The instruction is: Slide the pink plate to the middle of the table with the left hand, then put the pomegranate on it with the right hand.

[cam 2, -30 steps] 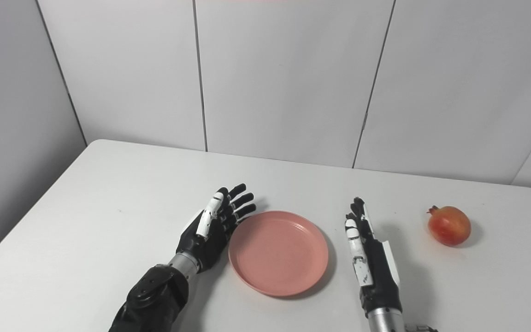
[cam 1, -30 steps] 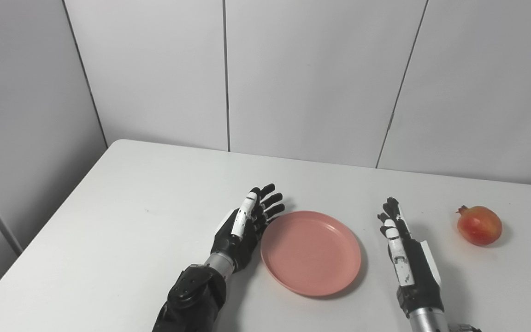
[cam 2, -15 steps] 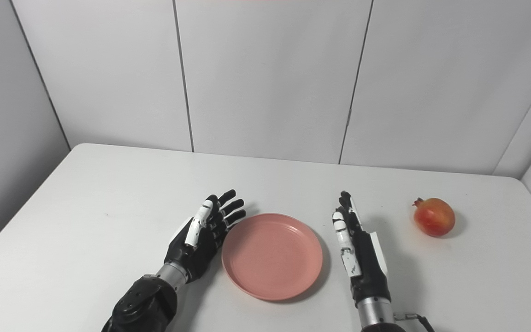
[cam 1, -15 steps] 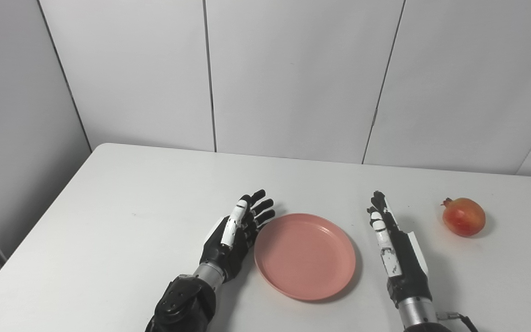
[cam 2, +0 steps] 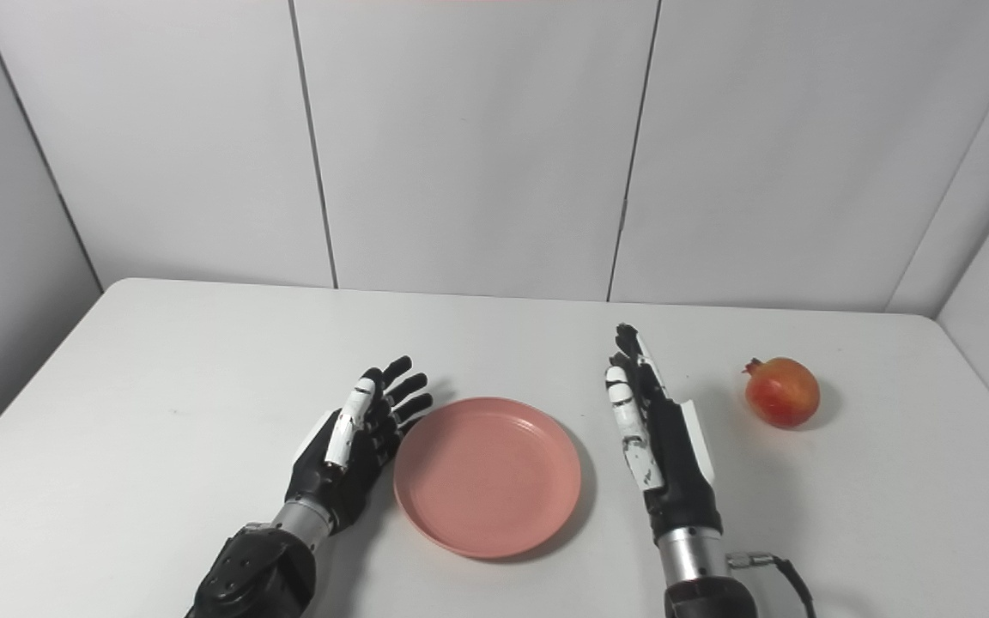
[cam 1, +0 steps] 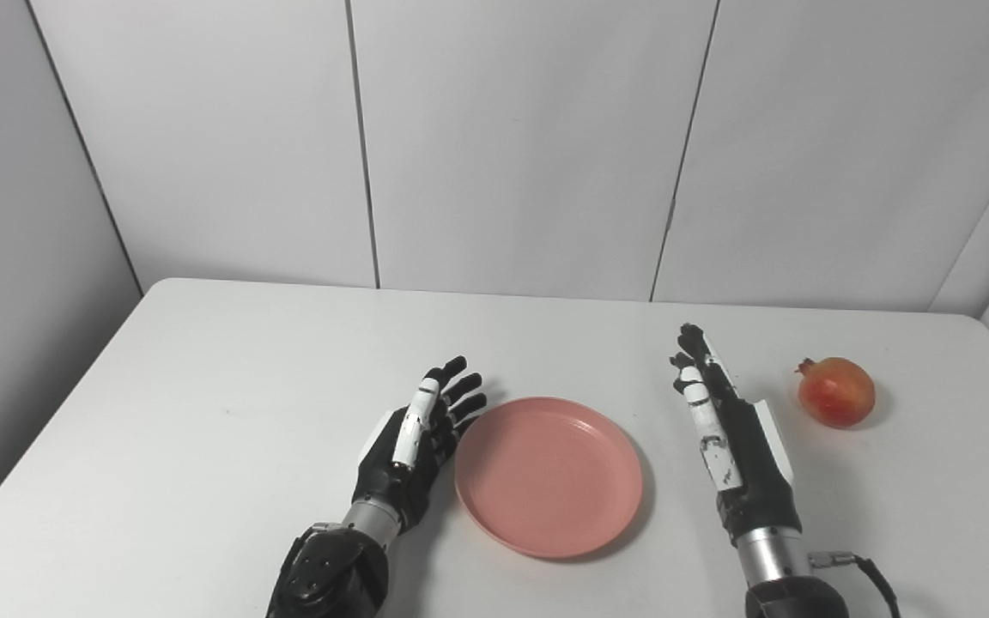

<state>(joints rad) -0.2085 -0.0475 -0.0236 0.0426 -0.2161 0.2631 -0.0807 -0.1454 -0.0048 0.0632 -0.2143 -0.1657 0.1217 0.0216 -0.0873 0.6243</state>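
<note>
The pink plate (cam 1: 548,474) lies flat near the middle of the white table (cam 1: 228,403), empty. My left hand (cam 1: 415,438) stands open on edge just left of the plate's rim, fingers spread and pointing away; whether it touches the rim is unclear. My right hand (cam 1: 731,429) is open too, held upright to the right of the plate with a gap between them. The red-orange pomegranate (cam 1: 836,392) rests on the table farther right, a short way beyond the right hand and apart from it.
Grey wall panels (cam 1: 529,146) rise behind the table's far edge. The table's right edge runs close past the pomegranate. A cable (cam 1: 876,575) hangs off the right wrist.
The camera has swung to the right, so the whole scene sits further left. The right hand has moved forward and a little toward the pomegranate. The left hand has drawn back slightly.
</note>
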